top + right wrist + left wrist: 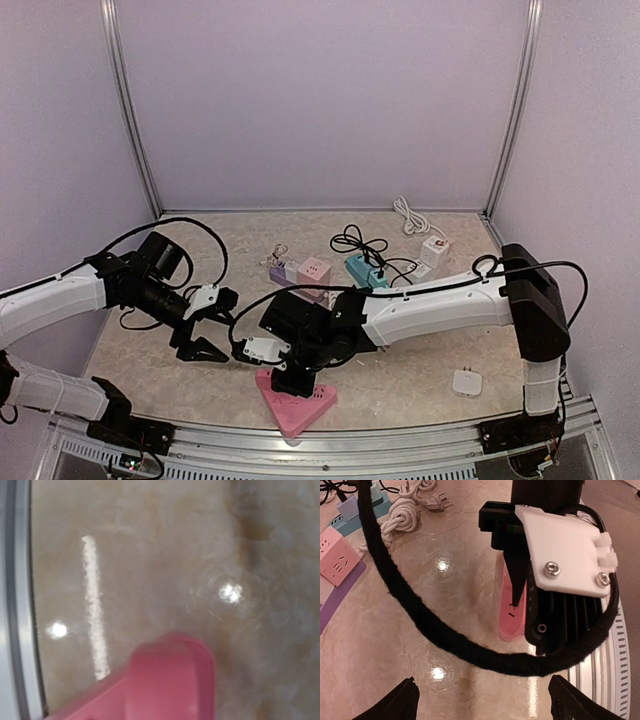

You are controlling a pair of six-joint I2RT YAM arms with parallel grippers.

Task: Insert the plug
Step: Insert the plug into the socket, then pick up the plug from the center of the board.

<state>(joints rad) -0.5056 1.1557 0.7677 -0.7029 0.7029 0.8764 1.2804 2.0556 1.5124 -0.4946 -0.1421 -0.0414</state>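
A pink triangular power strip (305,405) lies near the table's front edge; it shows in the left wrist view (511,622) and fills the bottom of the right wrist view (170,685). My right gripper (292,378) stands on its left corner. Its fingers (517,582) look closed into one narrow wedge resting on the strip's top beside the slots. Whether anything sits between them is hidden. A loose white plug (439,501) with its coiled cord (278,255) lies at the back. My left gripper (215,325) hovers open and empty left of the strip.
A pink cube socket (315,270), a purple strip (283,273), a teal strip (362,268) with a black cord and a white adapter (435,250) stand at the back. A white box (467,382) lies front right. The right arm's black braided cable (420,625) loops low before my left gripper (485,700).
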